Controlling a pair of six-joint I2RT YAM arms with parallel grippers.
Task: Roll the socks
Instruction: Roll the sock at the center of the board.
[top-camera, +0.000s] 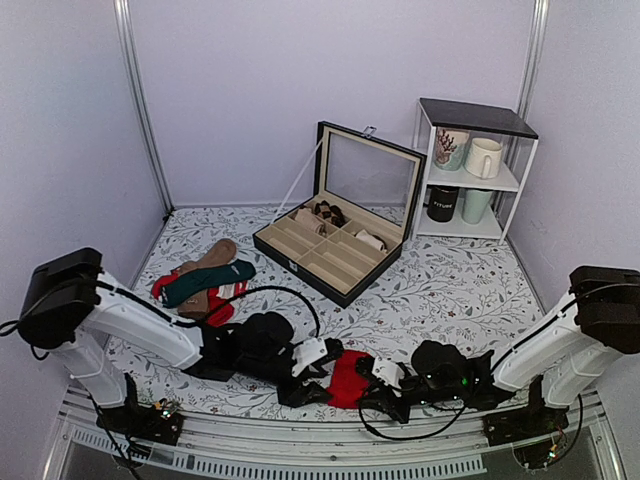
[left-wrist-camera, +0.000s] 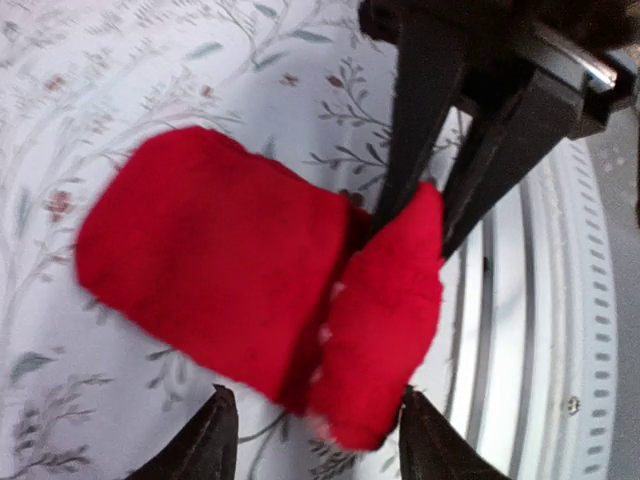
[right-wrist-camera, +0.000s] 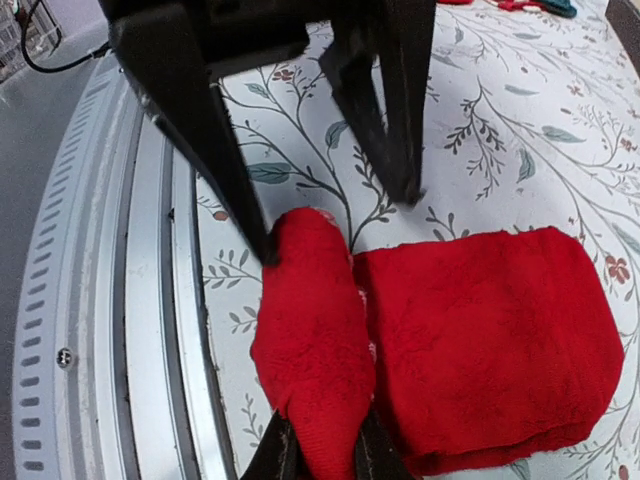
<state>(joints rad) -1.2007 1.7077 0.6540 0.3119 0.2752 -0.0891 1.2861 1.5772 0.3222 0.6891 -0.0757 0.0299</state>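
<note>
The red fuzzy socks (top-camera: 348, 378) lie near the table's front edge, between my two grippers. In the left wrist view the flat part (left-wrist-camera: 210, 250) lies left of a rolled-up part (left-wrist-camera: 385, 310). My right gripper (right-wrist-camera: 325, 450) is shut on the near end of the roll (right-wrist-camera: 310, 340); the flat part (right-wrist-camera: 490, 330) lies beside it. My left gripper (left-wrist-camera: 315, 405) is open, and its fingers (left-wrist-camera: 425, 440) straddle the roll's other end, one touching it. The beige cuff is hidden. In the top view the left gripper (top-camera: 318, 385) and the right gripper (top-camera: 372, 385) face each other.
A pile of other socks (top-camera: 205, 285) lies at the left. An open black compartment box (top-camera: 335, 245) stands mid-back. A white shelf with mugs (top-camera: 470, 165) stands back right. The metal front rail (right-wrist-camera: 100, 300) runs right beside the roll.
</note>
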